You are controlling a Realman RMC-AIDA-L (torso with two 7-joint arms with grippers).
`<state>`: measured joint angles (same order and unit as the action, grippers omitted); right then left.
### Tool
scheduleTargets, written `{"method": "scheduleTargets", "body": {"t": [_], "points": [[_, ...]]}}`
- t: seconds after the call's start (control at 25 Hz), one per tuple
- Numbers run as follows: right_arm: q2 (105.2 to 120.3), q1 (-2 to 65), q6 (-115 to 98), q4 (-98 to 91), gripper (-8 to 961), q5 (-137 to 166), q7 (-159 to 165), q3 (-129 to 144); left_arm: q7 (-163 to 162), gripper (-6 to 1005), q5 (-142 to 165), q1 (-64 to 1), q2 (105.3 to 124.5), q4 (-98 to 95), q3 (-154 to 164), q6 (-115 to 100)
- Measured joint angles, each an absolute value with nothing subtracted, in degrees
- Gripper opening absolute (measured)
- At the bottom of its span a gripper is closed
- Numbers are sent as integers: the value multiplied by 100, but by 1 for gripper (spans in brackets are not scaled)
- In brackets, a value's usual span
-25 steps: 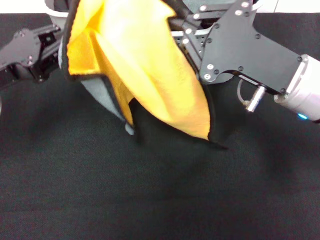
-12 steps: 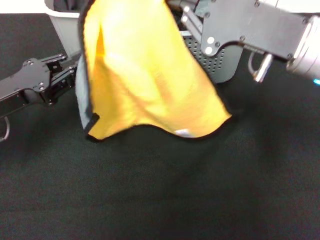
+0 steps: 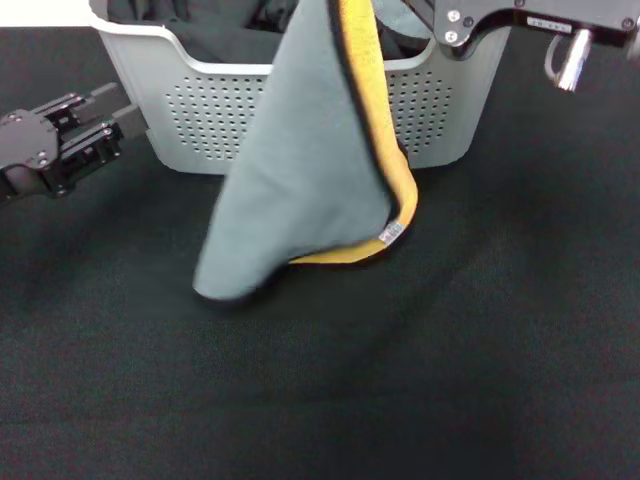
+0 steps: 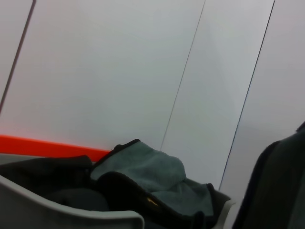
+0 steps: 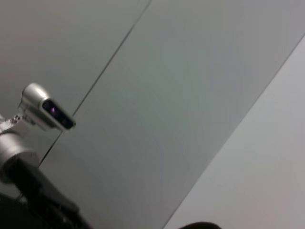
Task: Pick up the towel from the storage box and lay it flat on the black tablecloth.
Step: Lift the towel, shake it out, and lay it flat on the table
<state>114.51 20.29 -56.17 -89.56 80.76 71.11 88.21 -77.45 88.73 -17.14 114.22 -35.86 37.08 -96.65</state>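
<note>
Nearest me in head view: black tablecloth (image 3: 420,380) covers the worktop, bare fabric up front. Just beyond, the towel (image 3: 310,180) hangs in the air w/ grey face toward me, yellow face showing only as a strip along its right edge and lower hem, small white label (image 3: 391,233) at the low right corner. Its bottom edge sits at or just above the cloth; can't tell if touching. Top of towel runs out of frame at upper edge, beside the right gripper (image 3: 440,15), whose body shows at top right; it's pinching the towel.

Left gripper (image 3: 105,110) is well above the cloth on the left, near the storage box (image 3: 200,110) wall, fingers spread, holding nothing.

Behind the towel, the box holds dark garments (image 3: 200,30).

Left wrist view adds what head view hides: a grey black-edged cloth (image 4: 152,171) heaped in the box. Right wrist view shows only wall panels and a camera unit (image 5: 47,109).
</note>
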Motion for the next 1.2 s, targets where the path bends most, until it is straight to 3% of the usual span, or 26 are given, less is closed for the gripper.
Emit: {"method": "scheduleTargets", "body": {"t": [0.16, 0.36, 0.52, 0.8, 1.2], "points": [[11508, 2515, -5977, -8973, -1, 8907, 8117, 8318, -7839, 360, 8838, -1714, 11401, -3594, 3708, -9840], [11482, 3473, -6485, -8657, -1, 9886, 9221, 7830, -7791, 544, 8769, -1674, 11555, -3647, 3707, -10027], [11533, 4047, -6734, -8550, -1, 10718, 9822, 7417, -7752, 544, 8729, -1599, 11643, -3716, 3702, -10227], [11551, 3807, -7013, -9262, -1, 10784, 10133, 7242, -7751, 545, 8798, -1583, 11714, -3704, 3751, -10428], [11583, 2273, -7361, -11600, -1, 10814, 10793, 6913, -7702, 544, 8889, -1628, 11711, -3673, 3760, -10425]]}}
